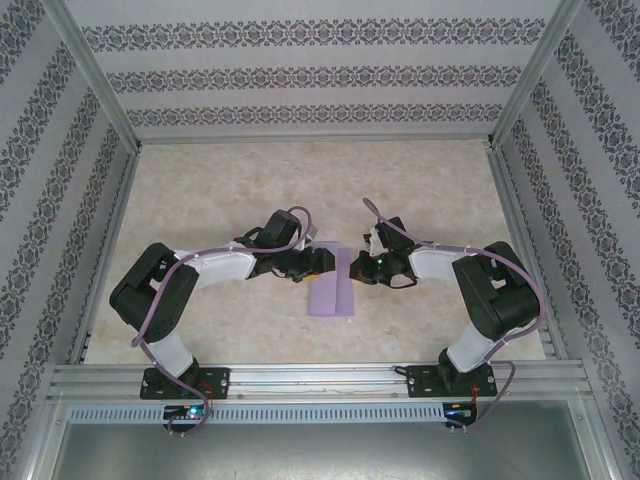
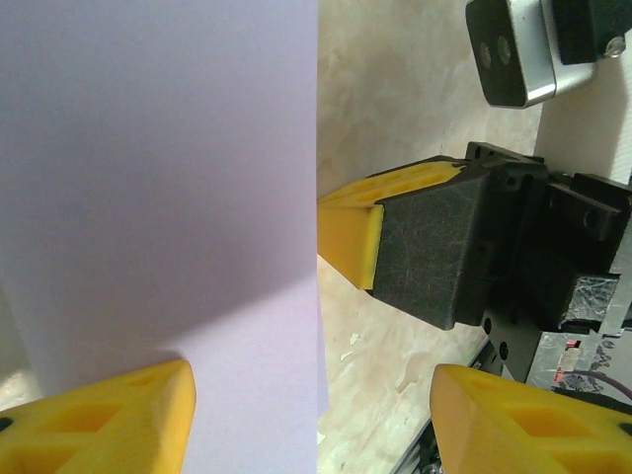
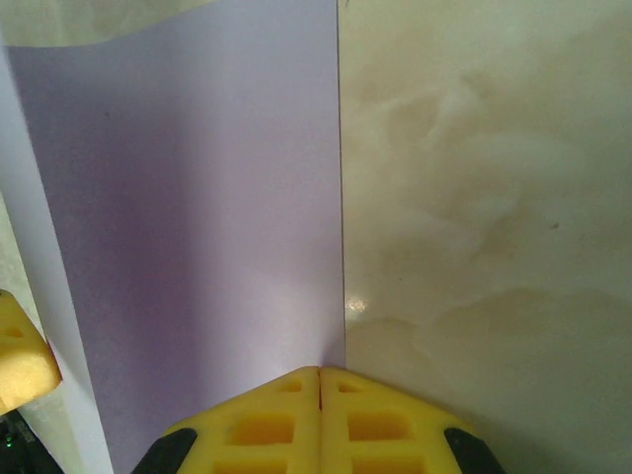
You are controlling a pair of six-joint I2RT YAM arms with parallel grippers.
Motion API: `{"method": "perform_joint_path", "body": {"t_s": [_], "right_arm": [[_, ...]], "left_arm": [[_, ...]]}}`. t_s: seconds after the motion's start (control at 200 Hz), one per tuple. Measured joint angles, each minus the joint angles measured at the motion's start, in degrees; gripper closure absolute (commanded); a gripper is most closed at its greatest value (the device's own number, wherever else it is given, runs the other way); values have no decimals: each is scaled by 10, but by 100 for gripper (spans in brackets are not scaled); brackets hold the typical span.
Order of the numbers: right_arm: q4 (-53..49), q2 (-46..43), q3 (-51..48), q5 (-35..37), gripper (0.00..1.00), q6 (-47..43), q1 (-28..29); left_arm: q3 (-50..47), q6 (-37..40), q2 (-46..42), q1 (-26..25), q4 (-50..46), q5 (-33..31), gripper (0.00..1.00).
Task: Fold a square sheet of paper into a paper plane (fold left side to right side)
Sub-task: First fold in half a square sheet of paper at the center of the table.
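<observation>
Top external view: the lavender sheet of paper (image 1: 332, 296) lies as a narrow rectangle on the marbled table (image 1: 200, 190), just below the middle of the frame, between the two arms. The left gripper (image 1: 320, 262) reaches in at its upper left corner and the right gripper (image 1: 358, 268) at its upper right corner.

In the left wrist view the sheet (image 2: 158, 178) covers the left half of the frame. The left gripper (image 2: 311, 380) has its yellow fingers (image 2: 109, 420) wide apart along the bottom edge, one over the paper and one over bare table, holding nothing.

In the right wrist view the right gripper (image 3: 319, 383) sits bottom centre with its jaws pressed tight together, the tip meeting the sheet's (image 3: 197, 197) right edge, and a paler strip runs down the sheet's left side
</observation>
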Motion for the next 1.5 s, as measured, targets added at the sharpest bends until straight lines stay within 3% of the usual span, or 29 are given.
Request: {"method": "perform_joint_path", "body": {"t_s": [0.165, 0.505, 0.64, 0.695, 0.904, 1.194, 1.294, 1.499], "right_arm": [[14, 0, -6, -3, 98, 3, 0], [27, 0, -10, -7, 99, 5, 0], [31, 0, -12, -7, 99, 6, 0], [31, -2, -13, -8, 98, 7, 0], [30, -33, -27, -11, 77, 16, -3], [70, -102, -56, -48, 42, 24, -33], [102, -99, -65, -75, 37, 33, -33], [172, -53, -77, -112, 37, 54, -24]], "left_arm": [[6, 0, 0, 0, 0, -5, 46], [10, 9, 12, 0, -10, -20, 84], [12, 12, 19, -1, -21, -26, 91], [12, 13, 20, -2, -26, -30, 92], [14, 13, 20, -4, -30, -34, 94], [15, 13, 20, -4, -30, -35, 95], [15, 13, 20, -4, -30, -35, 95], [15, 13, 20, -6, -30, -35, 95]]}}
